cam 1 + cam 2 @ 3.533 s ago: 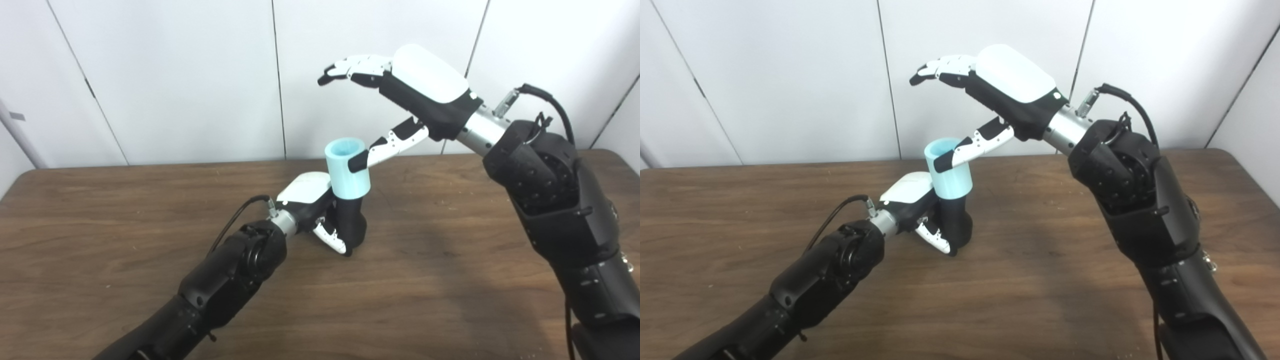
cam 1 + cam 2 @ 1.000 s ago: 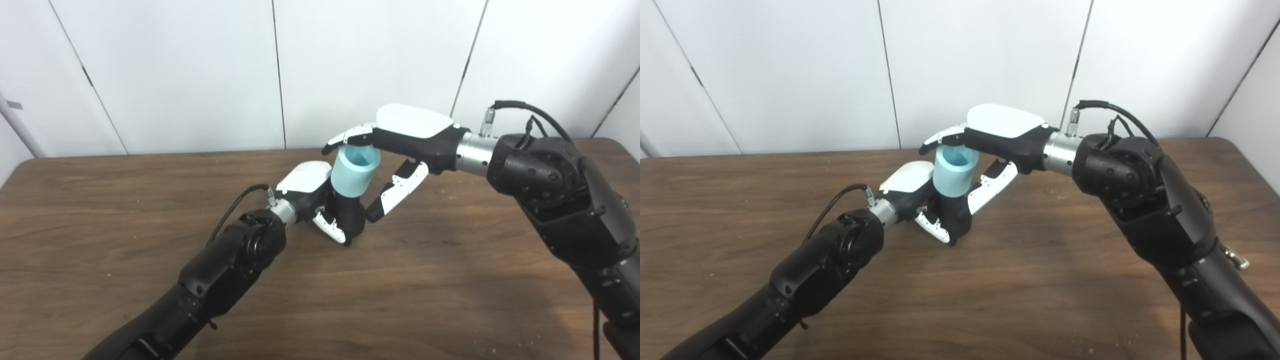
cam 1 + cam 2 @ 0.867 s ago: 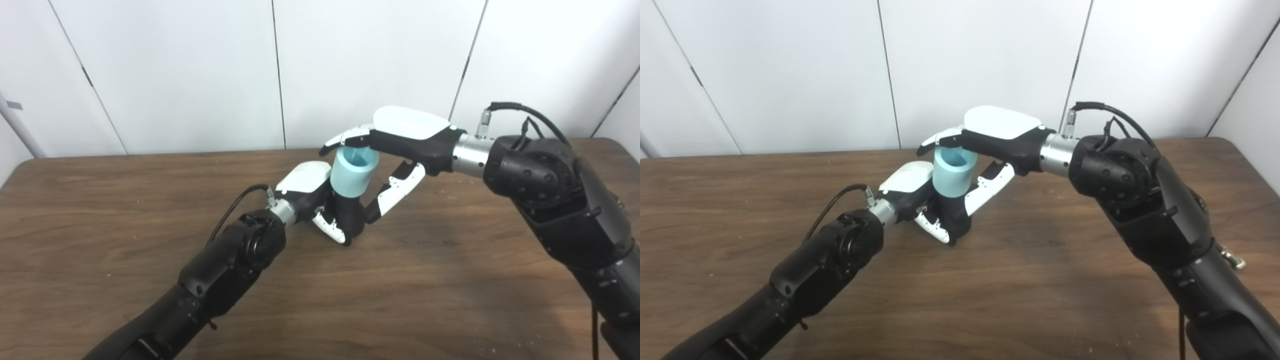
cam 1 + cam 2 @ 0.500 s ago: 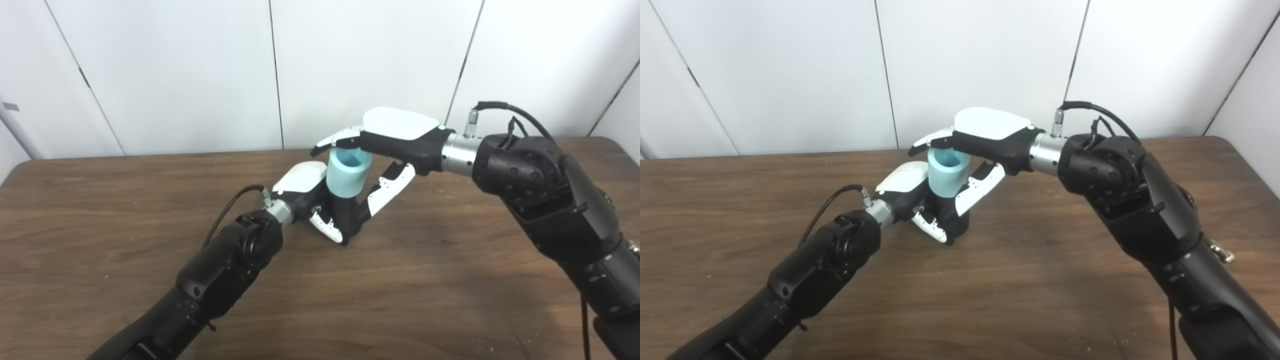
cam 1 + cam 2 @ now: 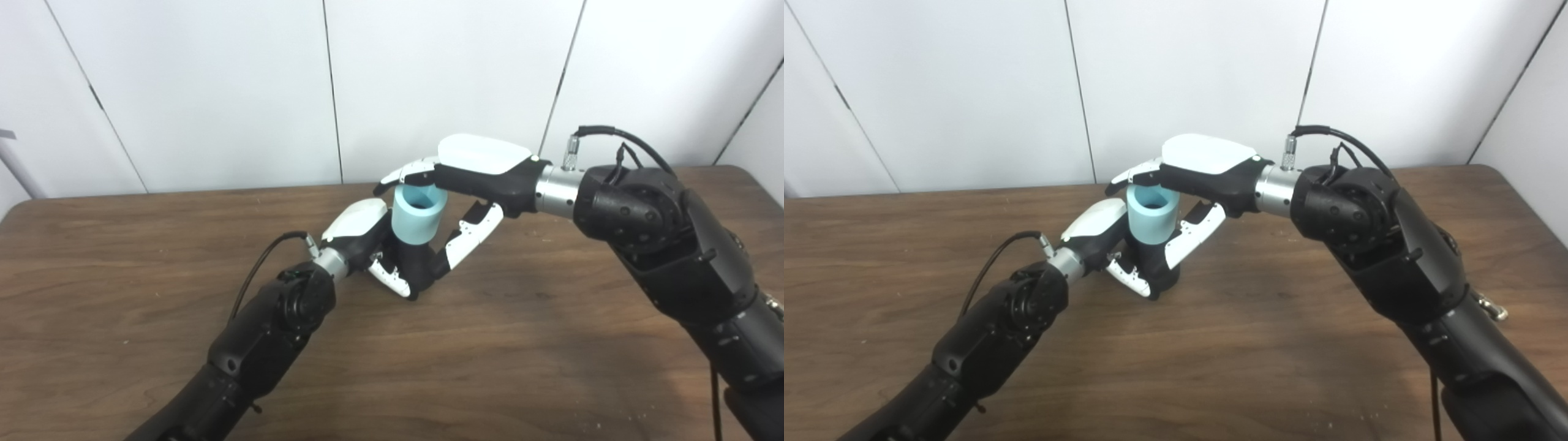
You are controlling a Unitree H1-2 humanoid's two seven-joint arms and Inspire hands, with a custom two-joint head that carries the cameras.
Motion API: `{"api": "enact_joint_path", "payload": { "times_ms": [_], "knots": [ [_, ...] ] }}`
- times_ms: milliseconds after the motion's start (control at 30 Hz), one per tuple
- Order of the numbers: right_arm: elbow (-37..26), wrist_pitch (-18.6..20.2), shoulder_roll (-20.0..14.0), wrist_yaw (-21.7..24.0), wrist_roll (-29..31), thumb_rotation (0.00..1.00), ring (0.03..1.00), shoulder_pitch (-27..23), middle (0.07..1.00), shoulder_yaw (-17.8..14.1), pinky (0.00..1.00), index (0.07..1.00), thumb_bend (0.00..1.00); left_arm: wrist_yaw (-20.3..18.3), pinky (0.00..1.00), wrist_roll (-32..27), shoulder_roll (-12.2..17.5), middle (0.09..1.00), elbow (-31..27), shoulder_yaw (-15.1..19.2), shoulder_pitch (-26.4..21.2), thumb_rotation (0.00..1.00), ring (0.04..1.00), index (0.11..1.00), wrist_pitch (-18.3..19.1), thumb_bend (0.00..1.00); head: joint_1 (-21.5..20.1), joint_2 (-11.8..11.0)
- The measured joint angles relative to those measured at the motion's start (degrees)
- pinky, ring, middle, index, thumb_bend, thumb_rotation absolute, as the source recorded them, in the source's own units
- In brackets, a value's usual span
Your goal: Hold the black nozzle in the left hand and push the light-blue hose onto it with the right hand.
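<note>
Left eye view puts my right hand (image 5: 471, 177) palm down over the light-blue hose (image 5: 415, 215), its fingers (image 5: 401, 176) curled across the far rim and the thumb reaching down the near side toward the black nozzle (image 5: 421, 274). Whether those fingers truly press on the rim or only hang just above it, I cannot tell; the hand is half closed and grips nothing firmly. My left hand (image 5: 367, 242) is wrapped tight round the nozzle, bracing it upright with its base close to the table (image 5: 122, 257), and the hose stands on top of it, tilted a little to the right. A few seconds ago my right hand was raised high and spread wide, with only the thumb near the hose; since then it has dropped and flattened, and over the last second it has crept leftward and a shade lower, so the fingers now reach over the far rim of the open mouth. The hose looks lower on the nozzle than before, with less black showing beneath it. I judge the pushing step is under way, not finished. What remains, I think, is a straight downward press along the nozzle's axis, since the lean could make the hose bind or skid off.
</note>
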Motion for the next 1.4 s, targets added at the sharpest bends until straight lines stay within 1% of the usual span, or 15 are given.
{"api": "enact_joint_path", "payload": {
  "times_ms": [200, 367, 533, 700, 767, 933, 1267, 1400],
  "knots": [
    [0.5, 0.6, 0.0, 0.0, 0.0, 0.81, 0.911, -0.8, 0.899, 1.3, 0.8, 0.886, 0.75, 0.0, 0.54, -0.2, 0.0, 0.508, -0.4, 0.8, 0.7, 0.0, 0.533, 0.473, -0.2, 0.52, 0.1, 0.2],
    [0.5, 0.9, 0.0, 0.0, -0.6, 0.81, 0.914, -1.4, 0.905, 2.2, 0.81, 0.892, 0.75, 0.0, 0.55, -0.3, 0.0, 0.512, -0.5, 1.3, 1.1, 0.0, 0.54, 0.47, -0.9, 0.52, 0.2, 0.2],
    [0.7, 1.1, 0.0, 0.0, -1.5, 0.82, 0.921, -1.9, 0.911, 3.2, 0.82, 0.897, 0.76, 0.0, 0.57, -0.3, 0.0, 0.525, -0.7, 1.8, 1.5, 0.0, 0.564, 0.461, -1.2, 0.52, 0.2, 0.3],
    [1.4, 1.0, 0.2, 0.0, -3.3, 0.82, 0.951, -2.8, 0.932, 4.5, 0.84, 0.906, 0.76, -0.2, 0.57, -0.3, 0.0, 0.527, -0.8, 1.8, 1.6, 0.0, 0.564, 0.46, -1.2, 0.52, 0.4, 0.4],
    [2.5, 1.2, 0.1, 0.3, -4.9, 0.83, 0.96, -2.7, 0.939, 5.8, 0.86, 0.909, 0.77, -0.3, 0.57, -0.3, 0.0, 0.526, -1.0, 1.8, 1.6, 0.0, 0.562, 0.46, -1.2, 0.52, 0.4, 0.4],
    [3.0, 1.2, 0.4, 0.1, -6.2, 0.84, 0.968, -2.3, 0.95, 6.2, 0.88, 0.92, 0.78, -0.7, 0.55, -0.2, 0.0, 0.515, -1.1, 1.8, 1.6, 0.0, 0.538, 0.468, -1.2, 0.52, 0.2, 0.5],
    [3.1, 1.3, 0.3, 0.1, -6.5, 0.85, 0.965, -2.3, 0.958, 6.3, 0.89, 0.936, 0.78, -1.2, 0.58, -0.1, 0.2, 0.53, -1.3, 1.9, 1.5, 0.0, 0.571, 0.456, -1.2, 0.52, 0.3, 0.8],
    [2.6, 1.5, 0.1, 0.3, -6.4, 0.85, 0.962, -2.2, 0.957, 6.2, 0.89, 0.935, 0.78, -1.5, 0.55, -0.1, 0.2, 0.53, -1.3, 2.0, 1.5, 0.0, 0.567, 0.456, -1.2, 0.52, 0.0, 0.7]
  ]
}}
